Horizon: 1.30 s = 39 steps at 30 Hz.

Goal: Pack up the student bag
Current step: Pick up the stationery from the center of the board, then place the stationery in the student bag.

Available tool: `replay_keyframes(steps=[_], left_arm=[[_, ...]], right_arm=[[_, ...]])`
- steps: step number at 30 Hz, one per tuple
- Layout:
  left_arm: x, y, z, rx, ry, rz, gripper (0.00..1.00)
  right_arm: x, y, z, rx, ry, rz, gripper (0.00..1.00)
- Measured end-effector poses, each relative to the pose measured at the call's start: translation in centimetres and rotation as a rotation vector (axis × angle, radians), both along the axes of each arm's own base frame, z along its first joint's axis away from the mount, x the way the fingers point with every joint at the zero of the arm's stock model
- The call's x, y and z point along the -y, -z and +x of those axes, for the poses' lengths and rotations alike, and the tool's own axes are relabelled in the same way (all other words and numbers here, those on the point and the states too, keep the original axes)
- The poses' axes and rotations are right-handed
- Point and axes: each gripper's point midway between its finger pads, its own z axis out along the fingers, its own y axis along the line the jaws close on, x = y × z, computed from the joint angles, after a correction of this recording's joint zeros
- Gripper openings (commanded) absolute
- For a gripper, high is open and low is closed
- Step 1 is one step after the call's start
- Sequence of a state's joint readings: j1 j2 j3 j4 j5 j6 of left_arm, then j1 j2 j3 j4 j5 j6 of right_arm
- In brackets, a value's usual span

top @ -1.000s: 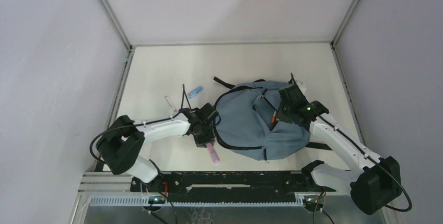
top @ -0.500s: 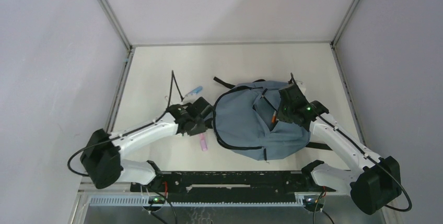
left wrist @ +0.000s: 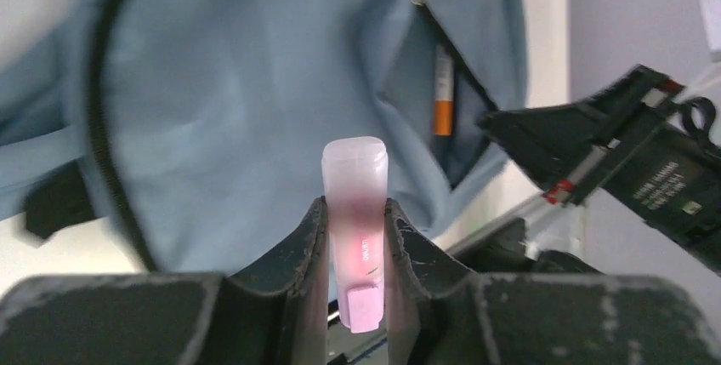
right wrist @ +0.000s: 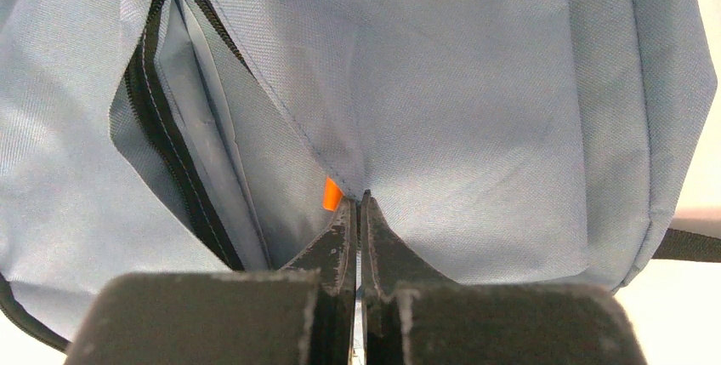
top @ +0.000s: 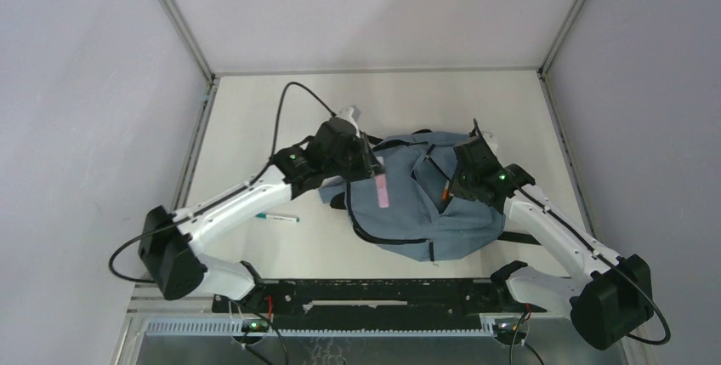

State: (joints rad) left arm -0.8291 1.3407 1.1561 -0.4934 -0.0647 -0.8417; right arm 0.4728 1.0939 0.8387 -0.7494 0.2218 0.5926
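under left gripper [left wrist: 355, 212], student bag [left wrist: 212, 110]

The bag [top: 442, 220] is a plain dusty blue, with black zips and straps. Over it, the tube [left wrist: 355, 203] is a see-through pink with a paler, frosted cap. In the bag's open pocket a pen [left wrist: 443, 84] is white with an orange end. Left of the bag, a white marker [top: 278, 217] with a teal tip lies on the cream table [top: 255, 118]. The arms [top: 557, 229] are white with black joints.
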Motion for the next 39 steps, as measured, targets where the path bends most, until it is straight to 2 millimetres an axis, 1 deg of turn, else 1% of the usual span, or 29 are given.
replay_keyframes(steps=[2,4,6,8,12,15,17,18,19,24,25,26,28,29,31,33,36,39], left_arm=[[2.2,0.3,0.1,-0.028,0.053,-0.058,0.03],[4.4,1.3,0.2,-0.072,0.100,-0.103,0.02],[6.3,2.3,0.5,-0.115,0.135,-0.131,0.02],[8.0,2.8,0.9,-0.147,0.165,-0.152,0.02],[10.5,2.0,1.9,-0.159,0.194,-0.212,0.04],[11.7,1.5,2.4,-0.174,0.198,-0.250,0.05],[12.4,1.8,2.7,-0.184,0.192,-0.261,0.06],[12.6,2.1,2.8,-0.192,0.187,-0.261,0.10],[12.8,2.5,2.9,-0.202,0.184,-0.259,0.16],[14.3,4.7,3.2,-0.250,0.190,-0.240,0.61],[14.5,5.0,3.0,-0.259,0.194,-0.238,0.68],[14.5,5.2,2.8,-0.269,0.198,-0.234,0.71],[14.6,5.3,2.4,-0.278,0.206,-0.231,0.72],[14.6,5.2,2.4,-0.275,0.208,-0.232,0.71],[14.4,5.1,2.4,-0.266,0.211,-0.224,0.64],[14.1,4.7,2.4,-0.249,0.213,-0.217,0.61],[12.6,2.7,3.0,-0.176,0.217,-0.214,0.61],[9.5,-0.1,4.8,-0.066,0.181,-0.209,0.61]], right_arm=[[0.0,0.0,0.0,0.000,0.000,0.000,0.00],[0.0,0.0,0.0,0.000,0.002,0.001,0.00],[0.0,0.0,0.0,-0.001,0.005,0.003,0.00],[0.0,0.0,0.0,-0.001,0.010,0.006,0.00],[0.0,0.0,0.0,-0.002,0.014,0.008,0.00],[-0.1,0.0,0.0,-0.003,0.016,0.009,0.00],[-0.1,0.0,0.0,-0.003,0.017,0.010,0.00],[-0.1,0.0,0.0,-0.003,0.017,0.011,0.00],[-0.1,0.0,0.0,-0.003,0.018,0.012,0.00],[-0.2,0.0,-0.1,-0.002,0.018,0.012,0.00],[-0.2,0.0,-0.1,-0.002,0.020,0.013,0.00],[-0.2,0.0,-0.1,-0.002,0.022,0.015,0.00],[-0.3,0.0,-0.1,-0.004,0.024,0.016,0.00],[-0.3,0.0,-0.1,-0.004,0.024,0.016,0.00],[-0.3,0.0,-0.2,-0.004,0.022,0.017,0.00],[-0.4,0.0,-0.2,-0.004,0.022,0.017,0.00],[-0.4,0.0,-0.2,-0.004,0.022,0.017,0.00],[-0.4,0.0,-0.2,-0.003,0.022,0.017,0.00]])
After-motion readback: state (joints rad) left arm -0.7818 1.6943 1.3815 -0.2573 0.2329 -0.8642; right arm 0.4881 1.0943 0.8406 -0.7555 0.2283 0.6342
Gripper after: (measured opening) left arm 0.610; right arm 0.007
